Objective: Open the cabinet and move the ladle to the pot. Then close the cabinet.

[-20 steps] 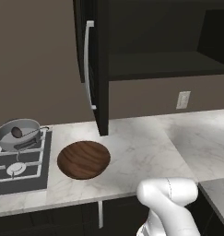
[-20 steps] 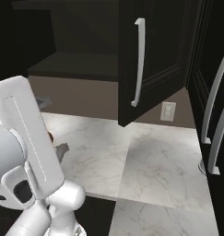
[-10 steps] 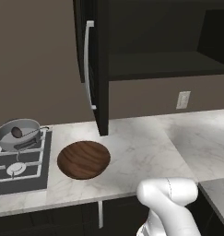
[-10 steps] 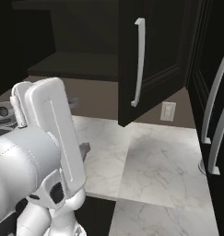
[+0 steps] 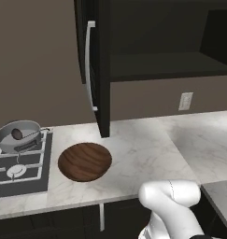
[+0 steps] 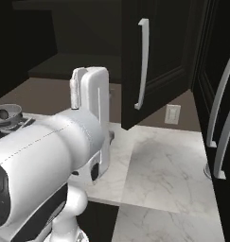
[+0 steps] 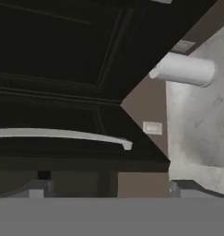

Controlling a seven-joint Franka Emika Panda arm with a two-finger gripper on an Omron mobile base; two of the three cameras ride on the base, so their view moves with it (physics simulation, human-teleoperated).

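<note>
I see the ladle (image 5: 22, 135) in the pot (image 5: 20, 137) on the stove (image 5: 19, 165), scoop at the pot's left, stem running right. The cabinet (image 6: 154, 61) door stands open. My hand view looks at that door's panel and pale handle (image 7: 62, 134), lying sideways. The gripper (image 7: 111, 188) is spread wide, empty, well apart from the ladle.

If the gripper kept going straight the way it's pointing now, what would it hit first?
Most likely the open cabinet door: in the hand view its dark panel and pale bar handle lie ahead of the open gripper. Depth is unclear.
</note>
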